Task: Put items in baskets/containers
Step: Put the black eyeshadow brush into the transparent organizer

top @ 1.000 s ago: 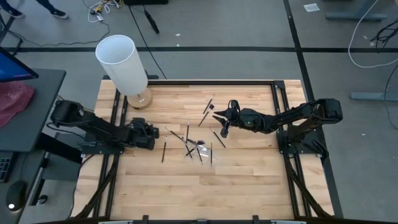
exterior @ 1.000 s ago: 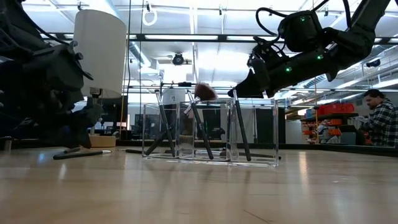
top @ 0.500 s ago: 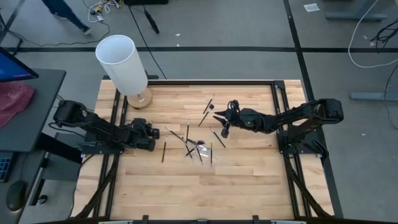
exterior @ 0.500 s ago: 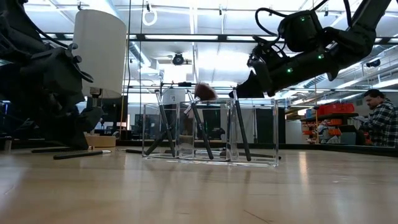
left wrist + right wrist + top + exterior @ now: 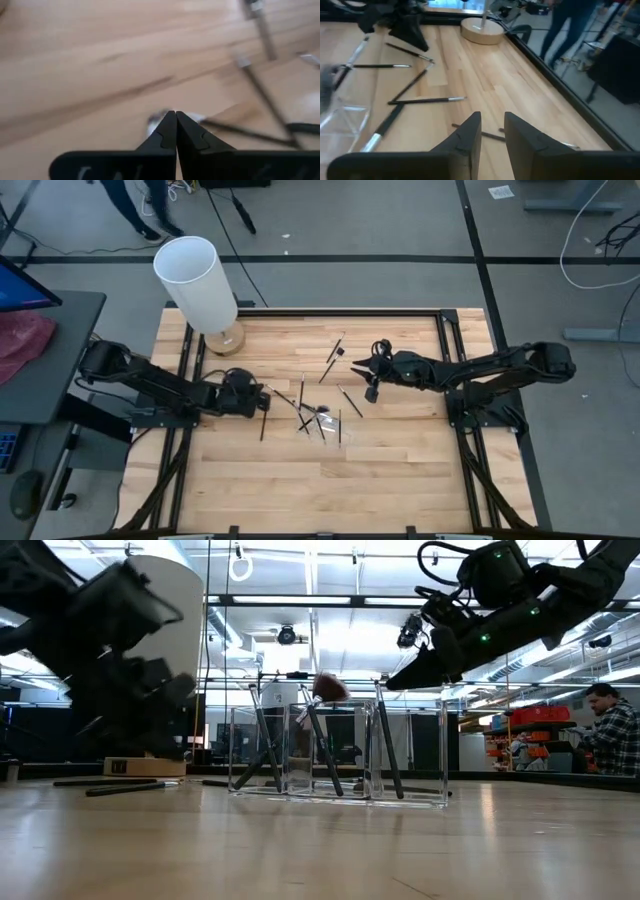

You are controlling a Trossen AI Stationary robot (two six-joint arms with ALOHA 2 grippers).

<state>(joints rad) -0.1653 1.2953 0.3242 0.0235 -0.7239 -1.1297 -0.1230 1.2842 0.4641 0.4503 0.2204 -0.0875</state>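
Since a second ago the left tool (image 5: 262,401) has slid toward the middle of the worktop (image 5: 400,480) and pinched fully shut; in the left wrist view a pale glint shows right at its tips, but whether a brush is caught there cannot be told. Meanwhile the right tool (image 5: 371,392) has drawn back a little toward its own side and hangs above the wood, partly open with nothing between its fingers. Just beyond the left tool lies a loose brush (image 5: 264,423), its long axis running roughly front to back, with the clear holder (image 5: 322,423) a short way farther on toward the right arm, several brushes already leaning inside it. More brushes lie scattered between the holder and the right tool, so each arm has work on its own side. Open wood lies all around, and only the white cylinder (image 5: 197,283) near the left rear corner narrows the room.
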